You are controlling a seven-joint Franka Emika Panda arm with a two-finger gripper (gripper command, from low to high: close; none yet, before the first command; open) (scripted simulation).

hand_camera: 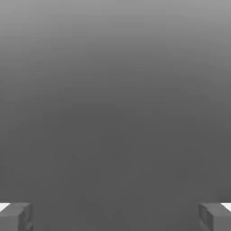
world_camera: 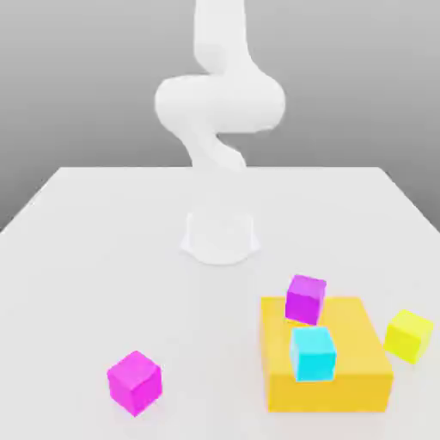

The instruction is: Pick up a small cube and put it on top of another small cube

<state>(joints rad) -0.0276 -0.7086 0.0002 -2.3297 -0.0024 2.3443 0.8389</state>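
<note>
While the end effector (hand_camera: 115,216) hangs spread wide with nothing between its fingers, the small cube (world_camera: 134,382) sits alone on the counter (world_camera: 103,258), toward the exterior view's left and well apart from the yellow block (world_camera: 326,365). I would bring the arm (world_camera: 219,99) down squarely over it, fingers parallel to two opposite faces, then close.

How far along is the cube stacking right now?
Nothing is stacked yet. The pinkish-magenta cube sits alone on the table, untouched. In hand: nothing; the hand view shows the tool open and empty, its fingers wide apart. Left: reach the cube, grasp it, and set it atop another small cube, such as the yellow cube.
</note>
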